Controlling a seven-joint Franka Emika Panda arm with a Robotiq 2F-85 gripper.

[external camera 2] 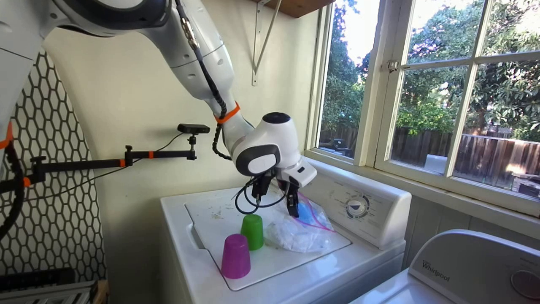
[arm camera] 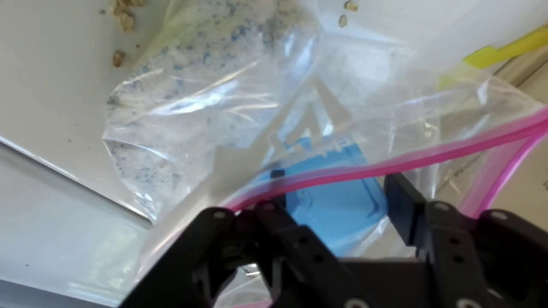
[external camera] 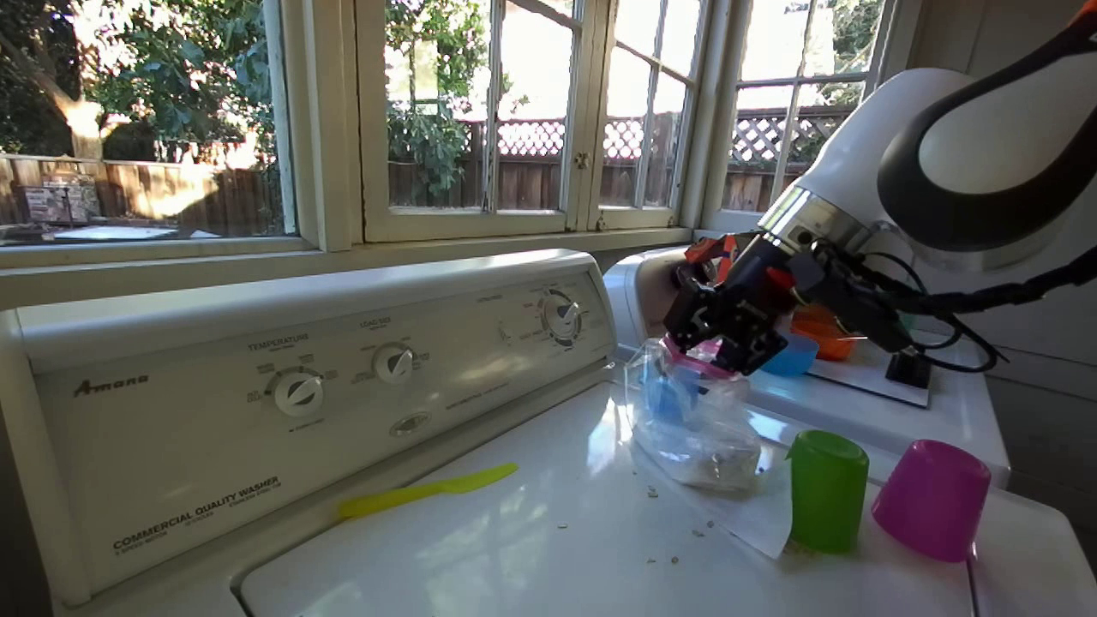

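In an exterior view, nearest us on the washer lid: inverted magenta cup. Behind, inverted green cup. Then clear zip bag of blue-flecked white powder; in its open mouth we see the gripper clamped on a blue plastic object. Beyond, washer control panel; then window.

The bag is clear with a pink rim; its filling is white, speckled blue. In the bag is a blue thing, at its mouth a black gripper. Beside the bag, a green cup; farther from it, a magenta cup and yellow knife.
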